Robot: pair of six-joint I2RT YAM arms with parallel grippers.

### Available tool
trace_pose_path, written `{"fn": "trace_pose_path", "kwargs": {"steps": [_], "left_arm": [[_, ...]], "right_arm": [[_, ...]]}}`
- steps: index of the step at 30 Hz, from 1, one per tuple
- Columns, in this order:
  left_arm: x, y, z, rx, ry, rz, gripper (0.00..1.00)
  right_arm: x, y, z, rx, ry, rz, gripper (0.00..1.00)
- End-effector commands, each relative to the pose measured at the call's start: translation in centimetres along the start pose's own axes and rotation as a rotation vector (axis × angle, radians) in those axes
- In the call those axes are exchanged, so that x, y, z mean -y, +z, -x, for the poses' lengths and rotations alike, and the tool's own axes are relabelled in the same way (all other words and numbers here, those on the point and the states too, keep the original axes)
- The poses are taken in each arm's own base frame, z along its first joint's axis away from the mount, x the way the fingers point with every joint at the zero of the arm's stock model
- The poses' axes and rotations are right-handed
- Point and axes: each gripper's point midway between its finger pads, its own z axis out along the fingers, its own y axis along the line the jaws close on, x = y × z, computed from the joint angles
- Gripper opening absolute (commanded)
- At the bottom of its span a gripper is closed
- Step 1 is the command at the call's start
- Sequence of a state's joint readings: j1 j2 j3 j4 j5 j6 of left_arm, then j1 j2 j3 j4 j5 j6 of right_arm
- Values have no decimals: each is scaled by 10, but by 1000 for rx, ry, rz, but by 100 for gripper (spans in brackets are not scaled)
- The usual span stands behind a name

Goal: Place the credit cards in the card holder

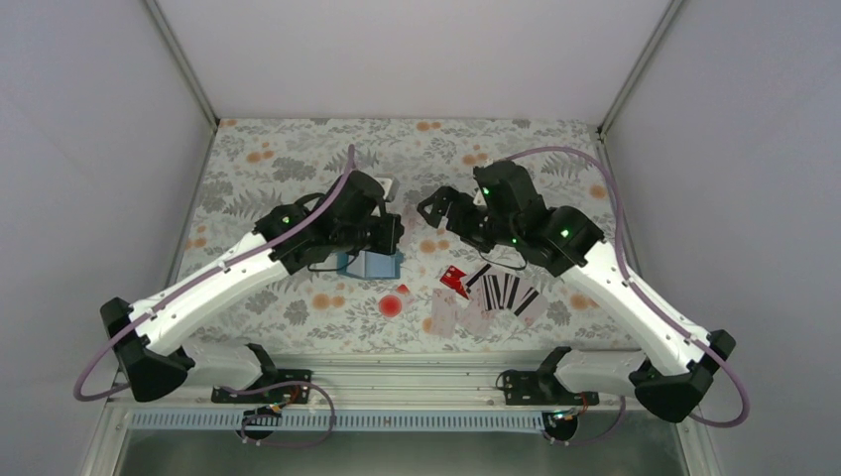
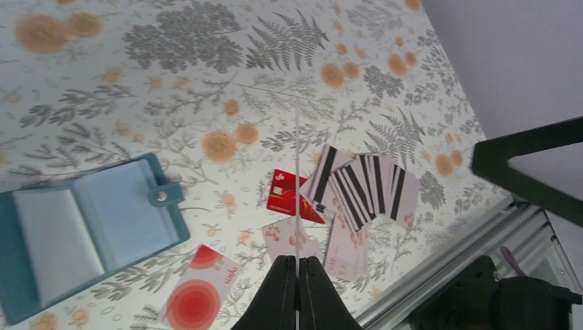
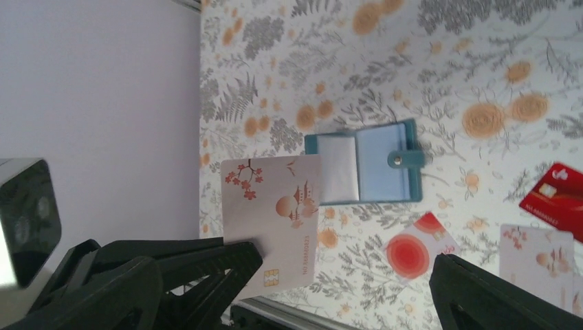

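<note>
Our left gripper (image 2: 297, 260) has its two black fingers pressed together on a thin pale plastic card (image 3: 271, 206). Its own camera sees the card edge-on as a fine upright line, held clear of the table. From the right wrist we see that card face-on, printed with blossoms and a pagoda, with a chip near one corner. Our right gripper (image 1: 439, 210) hangs close by with its fingers spread wide and nothing clamped; we cannot tell whether one finger touches the held card.

Below, the small blue folding card holder (image 2: 117, 213) lies open and flat on the floral-patterned table cover (image 2: 206, 62), its snap tab pointing toward the other cards. Just beside it rests a pale card with a red disc (image 2: 199, 292). Farther on, a red card (image 2: 285, 196), two pale blossom cards (image 2: 344, 254) and a fan of pale black-striped cards (image 2: 364, 185) lie together, overlapping one another.
</note>
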State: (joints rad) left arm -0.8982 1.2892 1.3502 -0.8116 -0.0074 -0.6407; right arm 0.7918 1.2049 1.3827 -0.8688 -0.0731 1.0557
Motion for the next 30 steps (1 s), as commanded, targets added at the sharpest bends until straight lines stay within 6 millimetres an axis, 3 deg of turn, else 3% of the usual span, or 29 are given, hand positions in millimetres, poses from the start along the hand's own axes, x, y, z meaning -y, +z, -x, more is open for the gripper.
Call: {"fn": "trace_pose_path", "kwargs": {"steps": [1,4,7,8,9,10,13,18,22,25,30], "left_arm": [[-23,-12,4,35,2,70,2],[-49,-13,1,42,-16,114,2],[-60,-20,3,84,-5,129,2],[-64,-23,5,102,0,140,2],[-67,-26,7,123,6,152,2],[-71,-28,9,145,11,169,2],[-81,-36,21,211,41,236,3],[-94,-30,27,180,63,334,2],[-81,-10,21,148,47,211,2],[-91,5,13,117,-22,178,2],[-89,35,-2,43,-76,54,2]], "right_arm": [[-11,-4,14,97,-124,57,99],[-4,-8,31,209,-162,30,99],[5,-21,48,347,-150,26,88],[7,-26,52,387,-177,32,88],[5,-33,55,423,-230,42,97],[6,-39,58,456,-263,43,99],[6,-47,67,522,-350,19,99],[-3,-30,65,466,-489,-7,99],[-7,-9,54,393,-549,12,99],[-6,10,45,324,-586,17,99],[0,44,30,193,-595,19,99]]}}
